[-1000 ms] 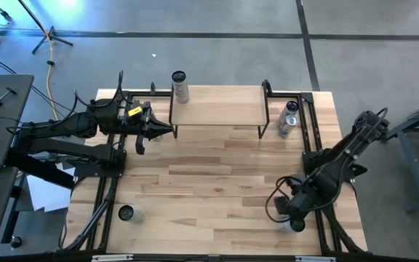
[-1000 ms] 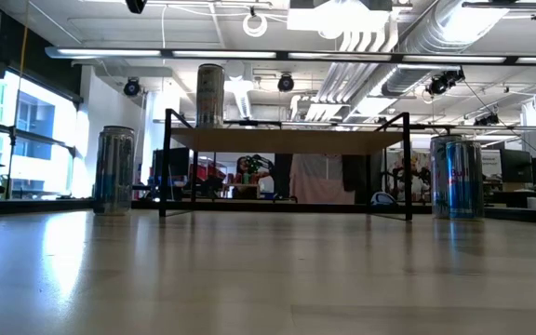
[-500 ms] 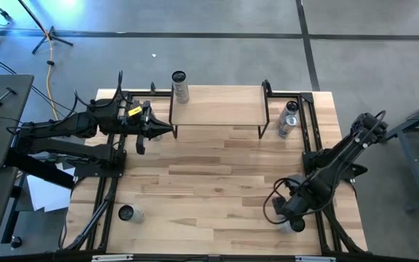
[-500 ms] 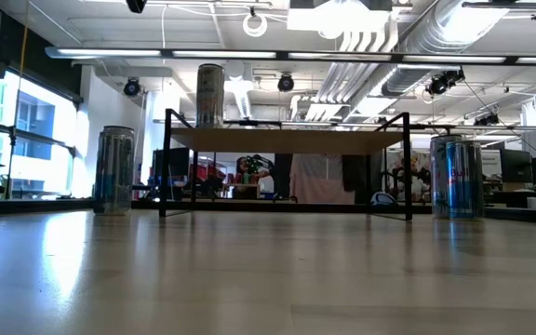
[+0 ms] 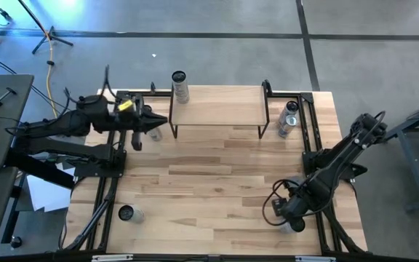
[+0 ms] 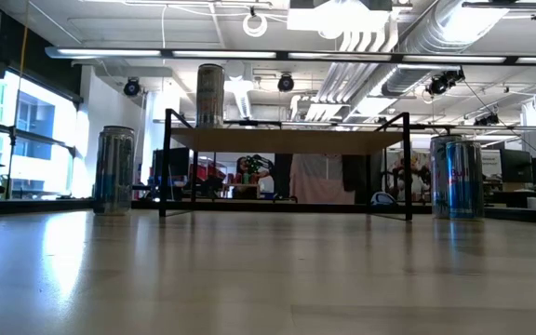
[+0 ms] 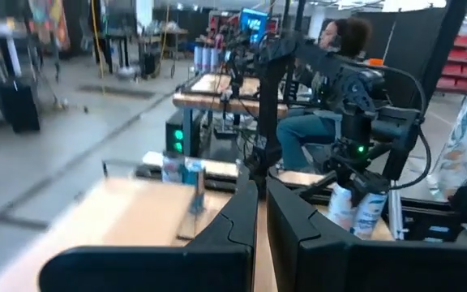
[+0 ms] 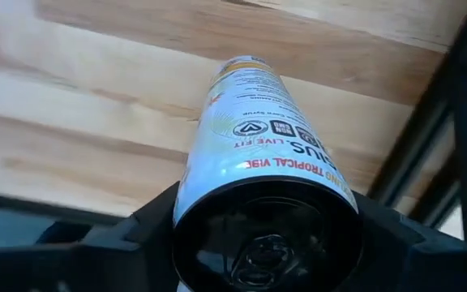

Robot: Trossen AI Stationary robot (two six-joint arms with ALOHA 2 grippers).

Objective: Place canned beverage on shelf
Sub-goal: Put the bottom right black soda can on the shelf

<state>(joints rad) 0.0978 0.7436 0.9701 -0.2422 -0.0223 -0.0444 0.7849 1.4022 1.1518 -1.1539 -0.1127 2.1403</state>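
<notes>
The shelf (image 5: 217, 105), a light-wood board on black tube legs, stands at the table's far side and also shows in the low view (image 6: 287, 140). One can (image 5: 180, 86) stands upright on its far left corner (image 6: 210, 93). My right gripper (image 5: 289, 218) is at the table's near right corner, shut on a white can (image 8: 254, 122) that stands there. My left gripper (image 5: 167, 121) is shut and empty, raised just left of the shelf's left end; its fingers show in the left wrist view (image 7: 258, 203). My right gripper pinches the white can between its two fingers (image 8: 148, 223), one on each side of the can's upper wall (image 8: 194, 195), just below the lid. The fingers come from above, slanting down. Whether the can's bottom is on the table or just clear of it, I cannot tell.
Two cans (image 5: 288, 116) (image 6: 454, 177) stand on the table right of the shelf. One can (image 6: 114, 169) stands left of the shelf, another (image 5: 126, 213) near the front left. Black frame rails (image 5: 108, 196) run along both table sides. A seated person (image 7: 331, 97) is beyond the table.
My left gripper has drawn back from the shelf's left end, toward the table's left and far edges, staying shut. My right arm has shifted only slightly over the white can.
</notes>
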